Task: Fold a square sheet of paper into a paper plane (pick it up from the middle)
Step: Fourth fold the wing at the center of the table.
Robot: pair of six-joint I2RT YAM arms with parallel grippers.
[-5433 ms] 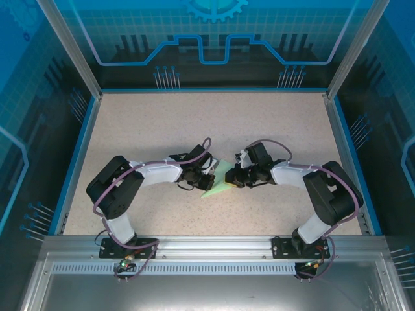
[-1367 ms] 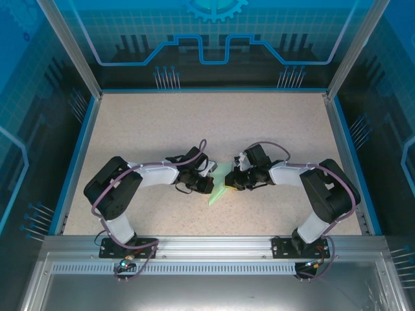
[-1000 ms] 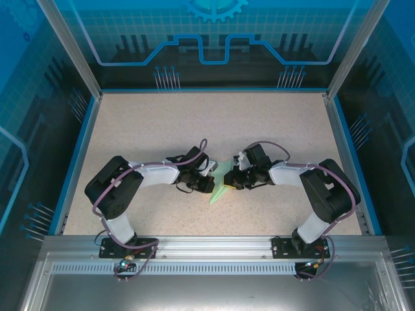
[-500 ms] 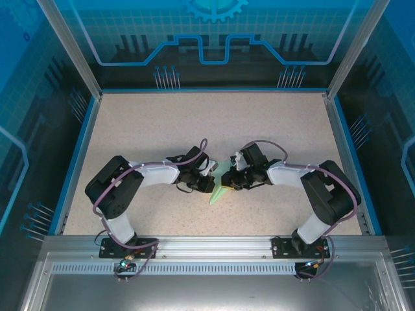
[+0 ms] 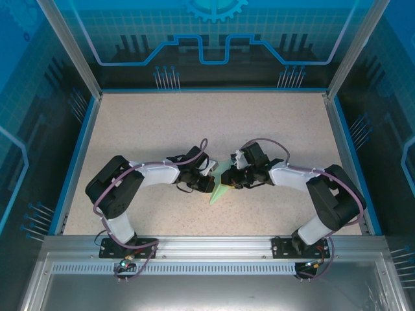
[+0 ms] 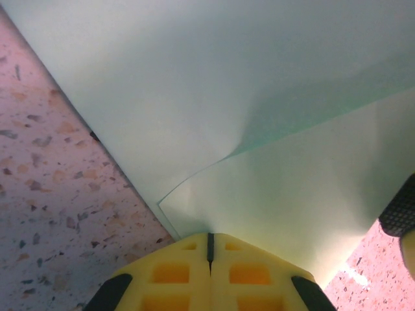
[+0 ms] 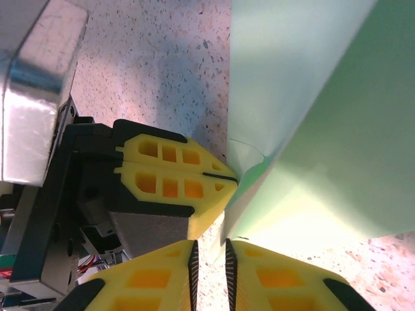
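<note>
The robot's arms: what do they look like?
The left arm and right arm both have black joints, white middle sections and thin purple cables looping alongside. Each ends in two blocky yellow fingers with square holes and black ribbed pads.

Paper (image 5: 217, 192) — left pincer (image 5: 210, 183), right pincer (image 5: 227, 184) flanking

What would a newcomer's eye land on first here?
The pale green folded paper lies at the centre of the speckled table, with a raised flap. The left pincer is shut on the paper's edge. The right pincer, its jaws slightly parted, sits right beside that grip at the paper's near edge.
</note>
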